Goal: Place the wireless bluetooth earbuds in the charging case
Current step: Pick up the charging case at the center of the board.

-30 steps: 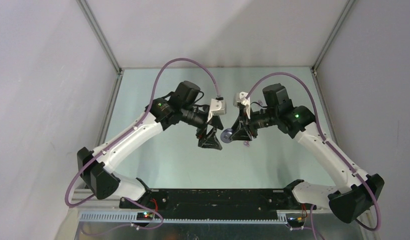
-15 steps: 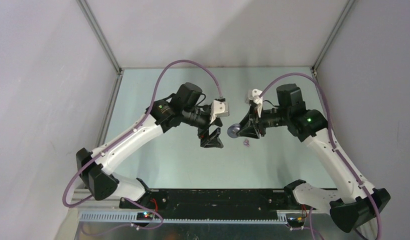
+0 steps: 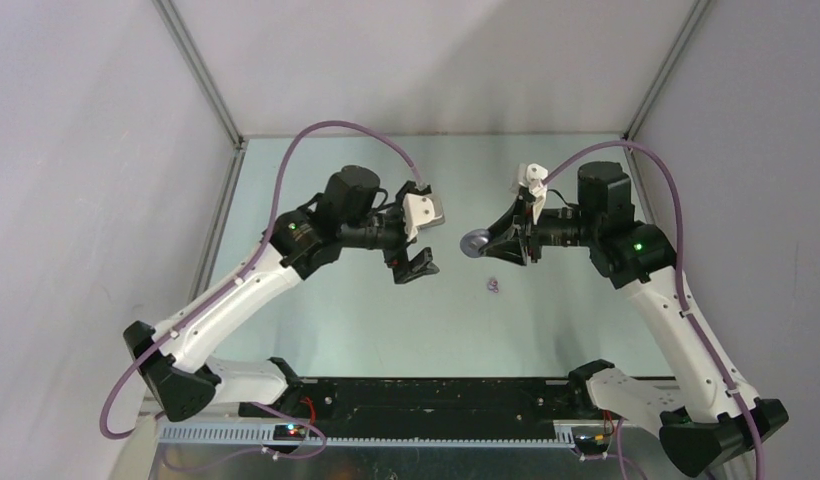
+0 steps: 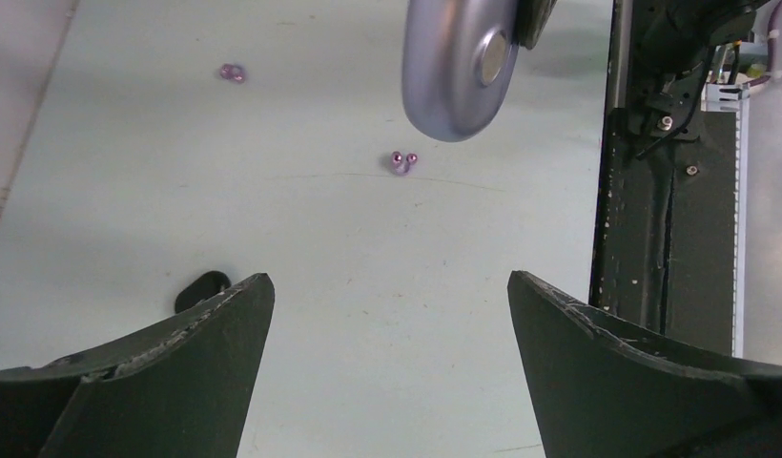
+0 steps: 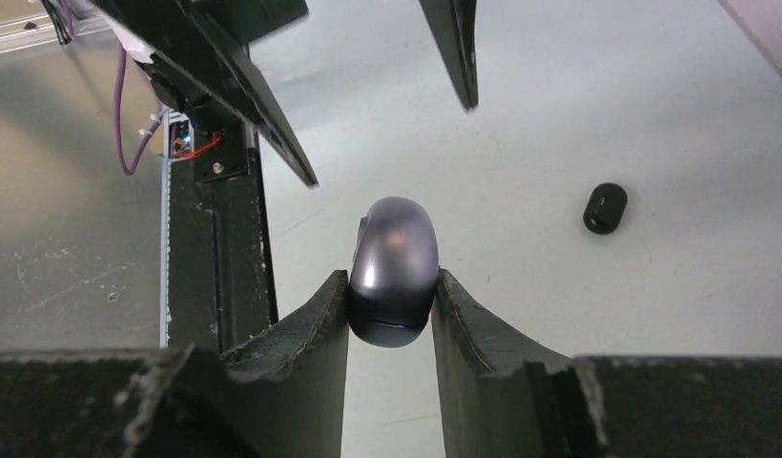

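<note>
My right gripper (image 5: 391, 281) is shut on an oval grey-purple charging case (image 5: 395, 258) and holds it above the table, lid closed. In the top view the case (image 3: 474, 243) sits at the tip of the right gripper (image 3: 485, 245). My left gripper (image 3: 418, 265) is open and empty, facing the case from the left. In the left wrist view the case (image 4: 459, 67) hangs ahead of the open left gripper (image 4: 387, 315). A pale purple earbud (image 4: 402, 162) lies on the table below it, also in the top view (image 3: 495, 286). Another purple bud (image 4: 232, 72) lies farther off. A small black cylinder (image 4: 201, 289) lies by my left finger, also in the right wrist view (image 5: 606, 208).
The pale green table (image 3: 366, 320) is walled by grey panels on the left, back and right. The black base rail (image 3: 426, 395) runs along the near edge, also in the left wrist view (image 4: 654, 191).
My right gripper has lifted the case higher and drawn back to the right. My left gripper has pulled back to the left and up. The purple bud stays on the table.
</note>
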Controlling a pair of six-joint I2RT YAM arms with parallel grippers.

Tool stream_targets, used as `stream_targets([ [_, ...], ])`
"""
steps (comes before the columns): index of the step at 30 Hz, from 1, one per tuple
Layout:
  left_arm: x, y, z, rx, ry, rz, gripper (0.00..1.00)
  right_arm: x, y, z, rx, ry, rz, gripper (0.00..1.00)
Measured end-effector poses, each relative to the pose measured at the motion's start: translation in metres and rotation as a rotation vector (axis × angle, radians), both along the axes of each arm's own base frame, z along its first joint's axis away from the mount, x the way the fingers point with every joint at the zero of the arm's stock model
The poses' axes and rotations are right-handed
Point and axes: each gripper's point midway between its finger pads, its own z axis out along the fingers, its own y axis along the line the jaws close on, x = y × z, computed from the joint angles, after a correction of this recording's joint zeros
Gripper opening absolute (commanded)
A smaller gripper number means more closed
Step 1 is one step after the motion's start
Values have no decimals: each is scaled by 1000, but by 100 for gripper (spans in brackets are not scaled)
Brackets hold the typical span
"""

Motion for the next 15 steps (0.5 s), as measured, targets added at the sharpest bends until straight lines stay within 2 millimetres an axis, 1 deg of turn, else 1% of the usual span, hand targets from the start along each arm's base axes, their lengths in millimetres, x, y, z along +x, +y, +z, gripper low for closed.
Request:
stream_targets([
  [2, -1, -4, -14, 9, 20, -2, 99, 0, 3, 3, 3, -10, 4, 14],
  [4, -3, -5, -23, 19, 31, -6, 99, -1, 5, 1, -2, -7, 12, 14],
  [9, -7, -5, -30, 66, 9, -67, 99, -5, 8, -4, -7, 0, 29, 15],
  [15, -36, -8, -40, 97, 63, -275, 99, -14, 13, -21, -33, 14, 71, 14],
])
